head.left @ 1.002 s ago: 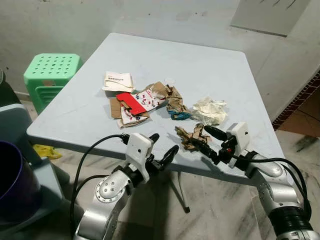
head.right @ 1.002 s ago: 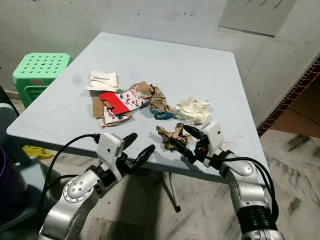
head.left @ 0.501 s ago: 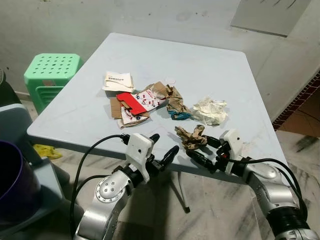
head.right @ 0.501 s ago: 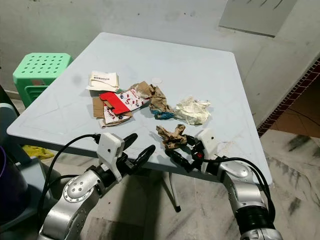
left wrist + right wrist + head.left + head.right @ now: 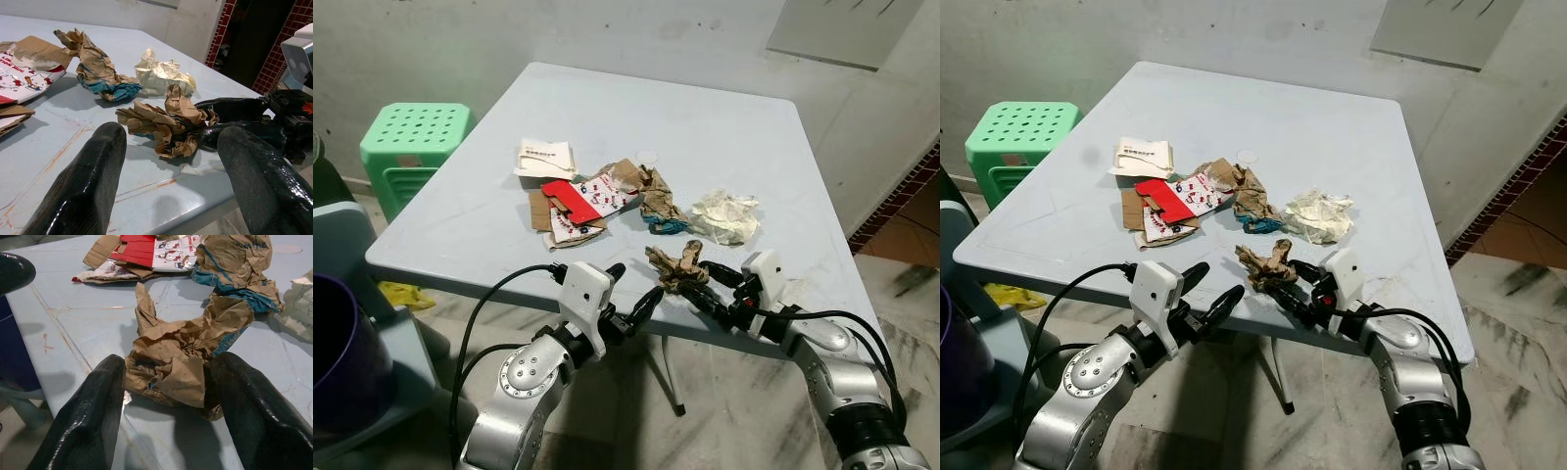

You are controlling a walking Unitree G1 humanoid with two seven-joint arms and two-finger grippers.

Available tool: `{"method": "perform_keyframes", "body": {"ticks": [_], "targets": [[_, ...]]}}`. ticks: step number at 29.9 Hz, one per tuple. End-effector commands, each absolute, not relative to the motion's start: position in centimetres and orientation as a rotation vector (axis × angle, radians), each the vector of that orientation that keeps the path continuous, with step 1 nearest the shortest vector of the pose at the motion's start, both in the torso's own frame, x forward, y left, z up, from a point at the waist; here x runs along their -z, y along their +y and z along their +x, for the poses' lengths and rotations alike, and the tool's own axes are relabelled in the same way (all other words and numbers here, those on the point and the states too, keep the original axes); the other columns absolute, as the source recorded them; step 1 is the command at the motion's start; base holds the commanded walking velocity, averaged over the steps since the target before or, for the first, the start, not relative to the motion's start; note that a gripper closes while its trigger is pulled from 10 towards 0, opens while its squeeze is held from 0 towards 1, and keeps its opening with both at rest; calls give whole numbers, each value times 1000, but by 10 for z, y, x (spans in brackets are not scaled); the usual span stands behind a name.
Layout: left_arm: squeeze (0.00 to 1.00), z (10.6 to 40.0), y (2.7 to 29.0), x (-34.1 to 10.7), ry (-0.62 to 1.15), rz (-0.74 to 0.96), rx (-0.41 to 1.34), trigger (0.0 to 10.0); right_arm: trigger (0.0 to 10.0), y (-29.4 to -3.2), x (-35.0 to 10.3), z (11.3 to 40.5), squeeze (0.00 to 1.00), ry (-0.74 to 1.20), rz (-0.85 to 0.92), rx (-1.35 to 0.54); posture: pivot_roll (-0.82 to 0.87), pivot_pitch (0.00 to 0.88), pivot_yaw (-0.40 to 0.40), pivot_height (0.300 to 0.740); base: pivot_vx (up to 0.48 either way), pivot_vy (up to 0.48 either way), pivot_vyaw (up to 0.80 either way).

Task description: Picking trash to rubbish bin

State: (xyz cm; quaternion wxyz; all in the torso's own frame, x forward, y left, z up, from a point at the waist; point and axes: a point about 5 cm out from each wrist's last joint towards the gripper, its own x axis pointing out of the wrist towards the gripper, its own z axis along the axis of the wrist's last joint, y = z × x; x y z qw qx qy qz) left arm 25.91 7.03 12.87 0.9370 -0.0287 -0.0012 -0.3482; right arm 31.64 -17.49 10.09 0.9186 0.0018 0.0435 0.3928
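The left hand [image 5: 631, 294] hangs just off the near edge of the worktop [image 5: 705, 137], fingers spread and gripping nothing. Judging by its pose, it is parked clear of the litter so the other arm has room to work. Its wrist camera looks across the worktop at the wad between its two fingers, though nothing touches them.

On the worktop, from the left: a white card [image 5: 545, 159], then a red carton [image 5: 573, 201] lying on flattened brown cardboard, then a brown bag [image 5: 656, 201] with a blue patch, then a pale wrapper [image 5: 724, 215]. All lie loose, as dropped litter would.

Near the front edge sits the brown wad [image 5: 675, 266], the piece now being picked. The right hand [image 5: 705, 284] has its fingers spread round it, one on each side, low over the worktop. In its wrist view one finger [image 5: 249, 406] seems to touch the paper; the other finger seems to touch it too. I judge the grasp set up but not yet closed.

Hard to make out: a dark purple rim [image 5: 337, 343] at the far left, cut off by the frame, may be the bin, but I cannot tell. A green stool [image 5: 411, 142] stands beyond it. The wad's underside is hidden, and the card's print is too blurred to read.
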Motion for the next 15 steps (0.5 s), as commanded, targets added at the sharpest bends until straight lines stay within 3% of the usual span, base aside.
{"method": "perform_keyframes", "body": {"ticks": [1, 15], "targets": [[0, 257, 69, -134, -22, -59, 726, 10000, 0, -182, -103, 317, 0, 86, 6, -806, 42, 141, -97, 740, 0, 0, 0], [0, 258, 69, -135, -24, -63, 725, 10000, 0, -188, -103, 318, 0, 100, -24, -798, 43, 141, -98, 740, 0, 0, 0]]}}
